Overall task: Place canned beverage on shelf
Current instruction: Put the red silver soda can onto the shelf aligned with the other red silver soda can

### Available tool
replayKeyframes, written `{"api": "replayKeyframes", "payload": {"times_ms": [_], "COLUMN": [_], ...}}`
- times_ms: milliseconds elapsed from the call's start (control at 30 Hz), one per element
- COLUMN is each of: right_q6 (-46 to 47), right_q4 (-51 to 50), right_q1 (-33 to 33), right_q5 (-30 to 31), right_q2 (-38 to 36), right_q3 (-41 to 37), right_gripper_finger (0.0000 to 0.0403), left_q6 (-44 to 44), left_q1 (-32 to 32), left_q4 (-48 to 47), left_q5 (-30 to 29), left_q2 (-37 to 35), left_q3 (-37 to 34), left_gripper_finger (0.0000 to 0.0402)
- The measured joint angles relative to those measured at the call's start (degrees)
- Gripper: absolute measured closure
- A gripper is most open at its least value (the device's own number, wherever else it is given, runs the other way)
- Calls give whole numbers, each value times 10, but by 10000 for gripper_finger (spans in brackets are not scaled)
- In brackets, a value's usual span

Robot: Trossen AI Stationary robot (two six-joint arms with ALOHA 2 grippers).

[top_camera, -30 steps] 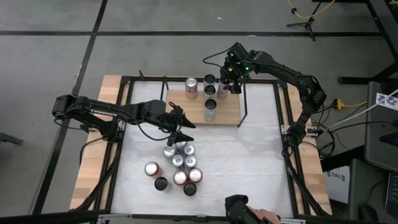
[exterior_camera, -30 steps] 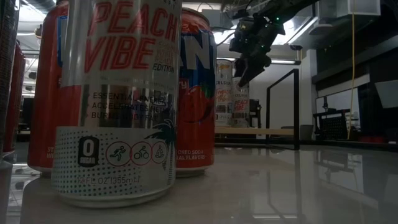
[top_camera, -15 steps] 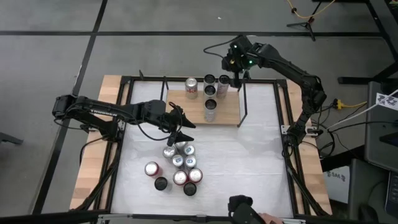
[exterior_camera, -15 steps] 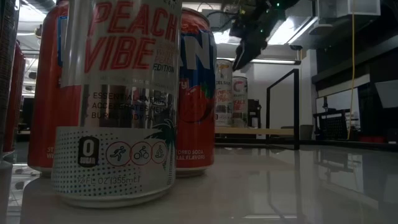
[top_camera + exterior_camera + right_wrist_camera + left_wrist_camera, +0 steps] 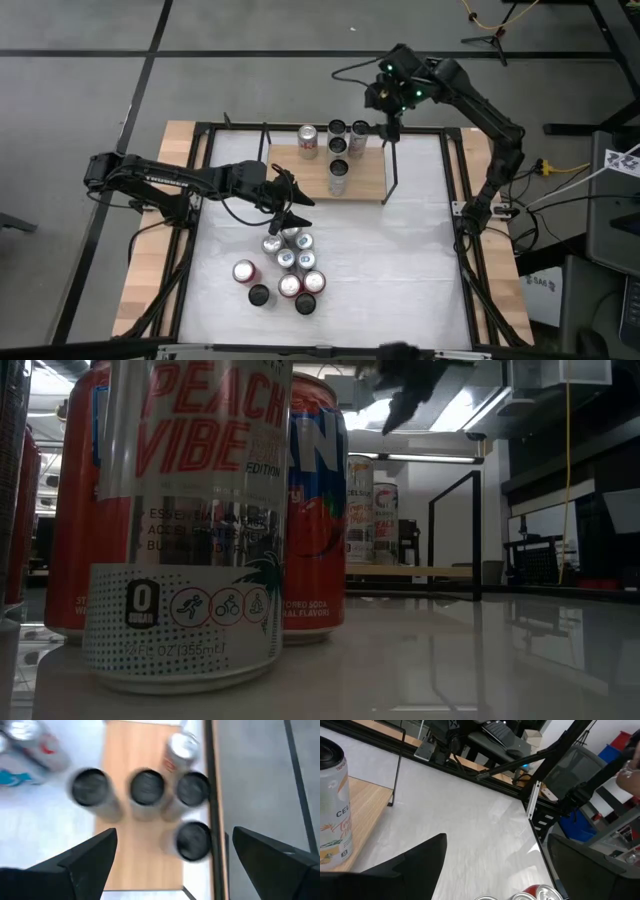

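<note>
The shelf sits upper centre of the high view, five cans already on it. The right gripper hangs above its right end, jaws wide and empty. The left gripper, also spread and empty, hovers over the loose cans mid-table; it should drop squarely around one. The low view and the left wrist view each show a can's label.
</note>
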Motion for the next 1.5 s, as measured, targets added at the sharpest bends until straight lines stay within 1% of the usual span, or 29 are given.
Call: {"api": "replayKeyframes", "payload": {"times_ms": [200, 367, 567, 700, 800, 867, 1000, 1067, 1300, 1500], "right_q6": [13, 43, 45, 53, 76, 89, 92, 110, 151, 165], "right_q4": [-16, -3, 7, 5, 4, -9, -56, -71, -102, -102], "right_q1": [85, 162, 249, 300, 332, 348, 368, 375, 391, 400], "right_q5": [0, 0, 0, 1, 14, 17, 20, 20, 20, 26], "right_q2": [-1, 0, 0, 0, 0, 0, 0, 0, -11, -32], "right_q3": [13, 13, 13, 13, 13, 13, 13, 13, 13, 13], "right_gripper_finger": [13, 13, 13, 13, 13, 13, 13, 13, 13, 13], "left_q6": [0, 0, 0, 0, 0, 0, 0, 0, -3, -1], "left_q1": [0, 0, 0, 0, 0, 0, 0, 0, 0, 0], "left_q4": [0, 0, 0, 0, 0, 0, 0, 0, 1, 0], "left_q5": [0, 0, 0, 0, 0, -1, -20, -27, -28, -37], "left_q2": [0, 0, 0, 0, 0, 0, 0, 0, 0, 0], "left_q3": [0, 0, 0, 0, 0, 0, 0, 0, 0, 0], "left_gripper_finger": [61, 61, 61, 61, 61, 61, 61, 61, 61, 61]}}
